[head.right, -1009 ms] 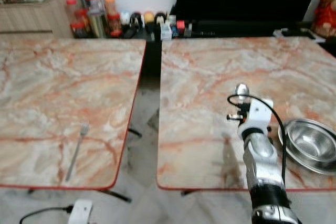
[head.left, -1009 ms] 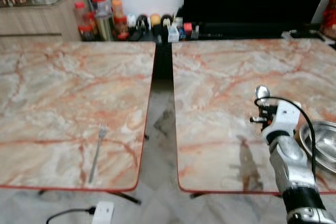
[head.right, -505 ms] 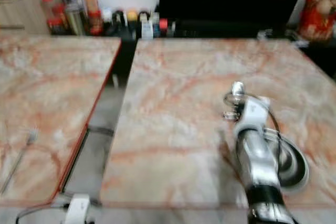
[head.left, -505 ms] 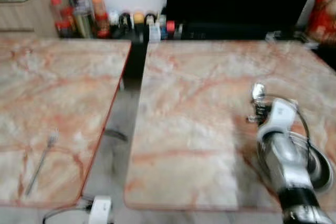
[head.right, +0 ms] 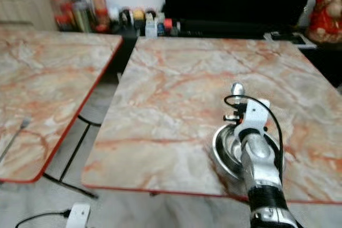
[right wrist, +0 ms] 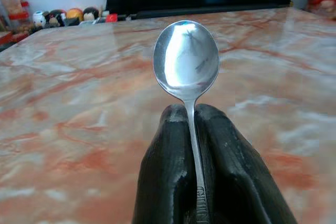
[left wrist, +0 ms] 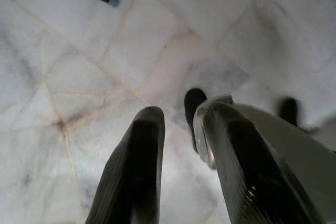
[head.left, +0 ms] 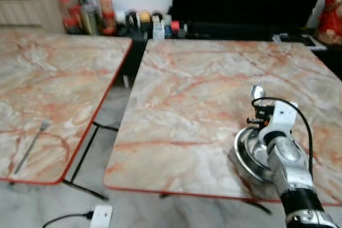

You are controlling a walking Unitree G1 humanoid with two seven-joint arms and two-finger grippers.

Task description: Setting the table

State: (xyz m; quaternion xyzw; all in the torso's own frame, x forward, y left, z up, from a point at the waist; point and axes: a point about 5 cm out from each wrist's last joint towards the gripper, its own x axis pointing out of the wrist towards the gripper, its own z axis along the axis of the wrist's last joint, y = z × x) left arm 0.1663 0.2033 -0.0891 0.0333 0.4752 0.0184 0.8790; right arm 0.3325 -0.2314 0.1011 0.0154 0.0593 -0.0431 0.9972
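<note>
Tabletops first: two marble-patterned ones side by side, the right tabletop [head.left: 203,94] carrying a steel bowl [head.left: 247,154] near its near edge, the left tabletop [head.left: 53,89] carrying a lone fork [head.left: 31,146] by its near edge, well apart from the bowl. Setting looks partly done: bowl placed, fork down on the other tabletop, spoon [right wrist: 187,61] not yet laid. Right gripper [right wrist: 195,129] hovers above the bowl, fingers clenched tight on the spoon's handle, the spoon's head standing upright above them. Likely left: set the spoon beside the bowl. Left gripper [left wrist: 178,129] hangs idle over the tiled floor [left wrist: 79,51], fingers slightly parted, grasping nothing.
</note>
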